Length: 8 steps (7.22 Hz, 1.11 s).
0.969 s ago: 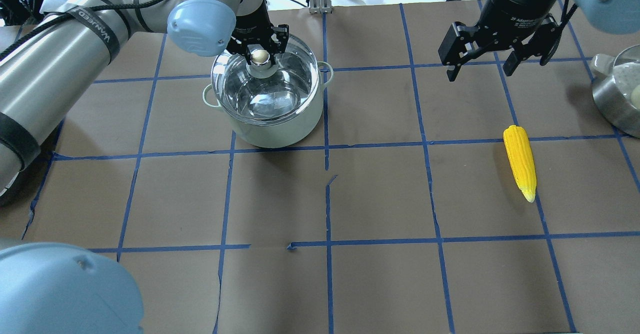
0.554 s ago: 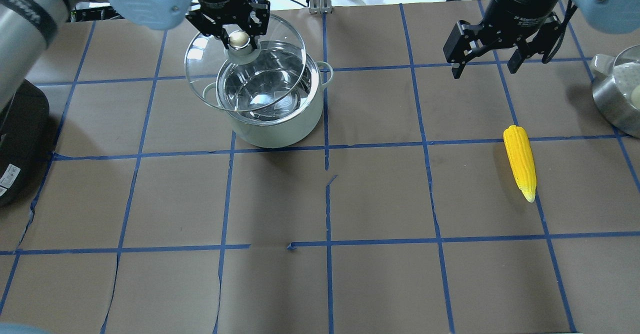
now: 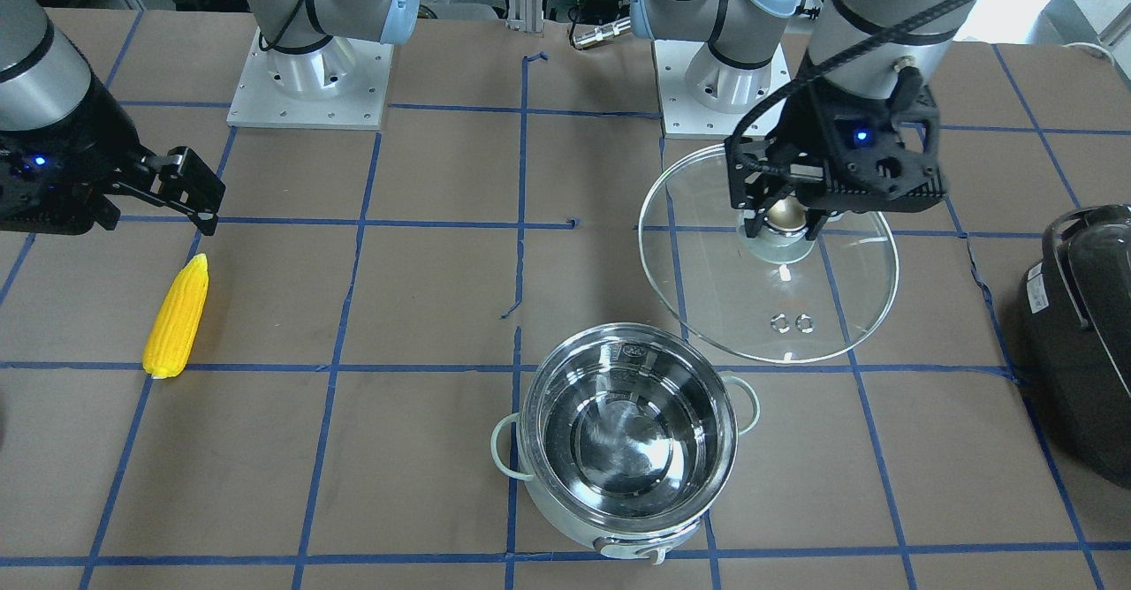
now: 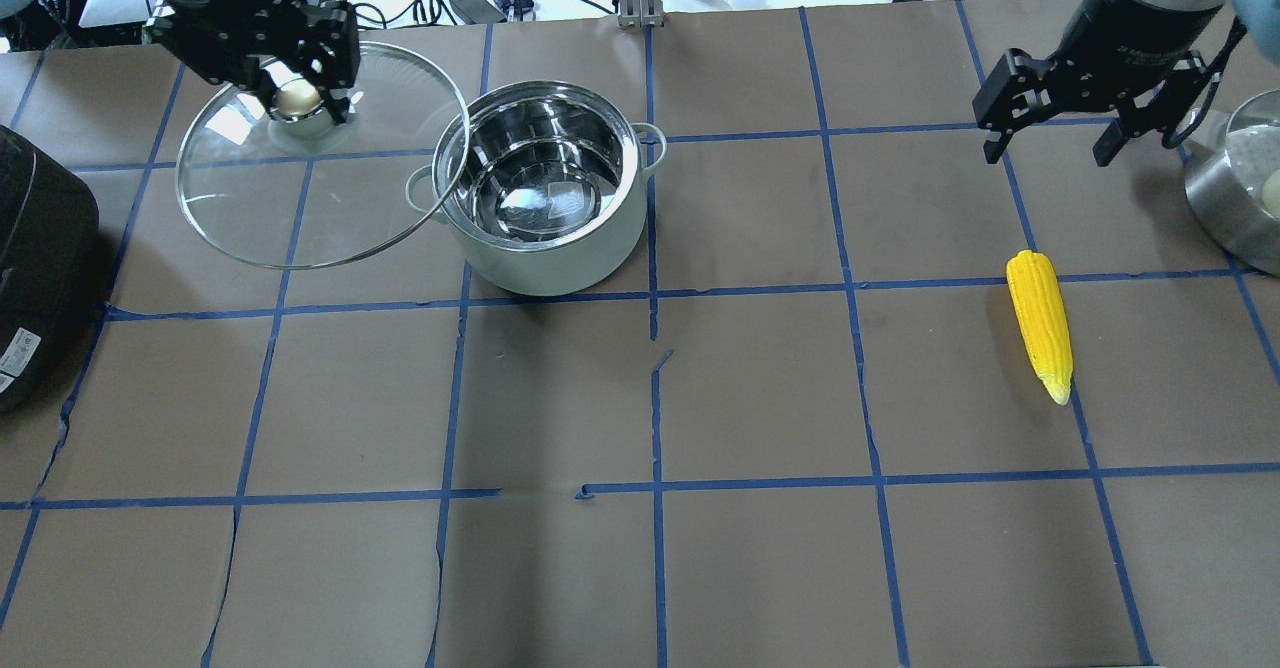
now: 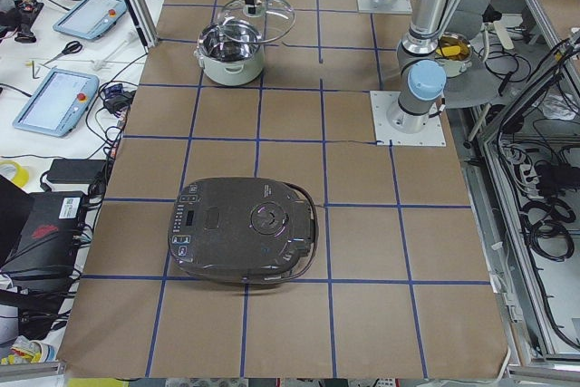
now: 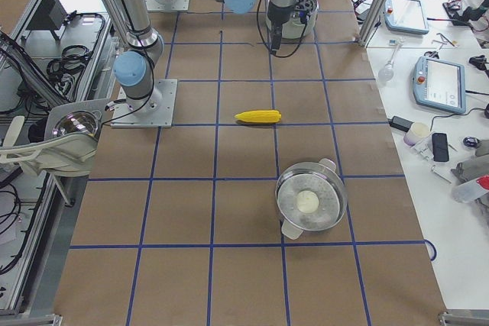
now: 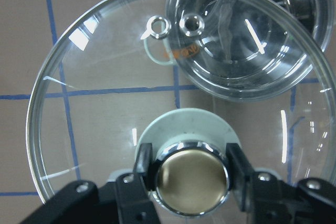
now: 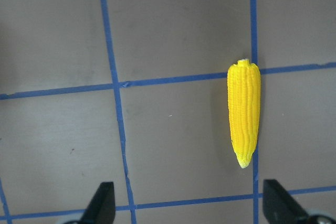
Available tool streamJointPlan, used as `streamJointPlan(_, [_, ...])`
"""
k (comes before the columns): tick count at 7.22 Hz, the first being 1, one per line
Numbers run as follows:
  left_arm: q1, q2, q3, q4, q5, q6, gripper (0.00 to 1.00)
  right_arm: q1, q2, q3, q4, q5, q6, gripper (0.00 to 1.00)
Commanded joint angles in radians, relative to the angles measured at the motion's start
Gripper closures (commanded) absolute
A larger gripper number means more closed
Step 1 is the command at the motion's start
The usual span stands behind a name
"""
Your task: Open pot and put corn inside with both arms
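Pinching anything, the left gripper (image 4: 298,100)?

Yes. Its fingers (image 7: 239,163) are pressed onto the gold knob (image 7: 192,178) from both sides, and the lid (image 4: 300,210) hangs from that grip, tilted, up off the table (image 4: 760,568).

Where does the lid sit against the pot (image 4: 548,253)?

Off it, on the robot's left. In the overhead view its edge crosses the pot's near handle and rim, but I can't tell whether the glass touches them. The left wrist view shows the pot's rim through the glass.

And the pot?

Upright and uncovered on the table, left of centre from the robot's side, with its steel lining showing.

Now the right gripper (image 4: 1047,153)?

Jaws spread wide, gripping nothing. It hangs in the air over the robot's right half of the table, near the corn (image 4: 1040,323) but clear of it. In the right wrist view, the corn lies on the table beyond the two fingertips, toward the right one.

How does the corn lie?

Flat on the table along a blue tape line, tip pointing toward the robot's side, well apart from the pot.

Anything else around?

A black appliance (image 4: 40,248) at the table's left edge and a steel bowl (image 4: 1235,208) at the right edge, near the right gripper.
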Motion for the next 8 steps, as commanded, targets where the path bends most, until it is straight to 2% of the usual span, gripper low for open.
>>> streamJointPlan(1, [0.085,0.081,-0.085,0.004,-0.001,0.100,1.00,-0.068,0.029,0.081,-0.071,-0.057,-0.006,0.00])
streamJointPlan(3, [0.149,0.131,-0.160,0.038,-0.004,0.153,1.00,-0.117,0.042,0.153,-0.094,-0.052,-0.010,0.00])
streamJointPlan(4, [0.157,0.144,-0.182,0.045,-0.006,0.160,1.00,-0.125,0.067,0.189,-0.191,-0.061,-0.050,0.00])
streamJointPlan(6, [0.160,0.153,-0.197,0.064,-0.009,0.160,1.00,-0.172,0.084,0.274,-0.305,-0.058,-0.142,0.00])
streamJointPlan(7, [0.162,0.153,-0.197,0.065,-0.009,0.158,1.00,-0.194,0.101,0.320,-0.347,-0.047,-0.136,0.00])
streamJointPlan(8, [0.162,0.153,-0.197,0.065,-0.010,0.158,1.00,-0.194,0.136,0.356,-0.441,-0.056,-0.133,0.00])
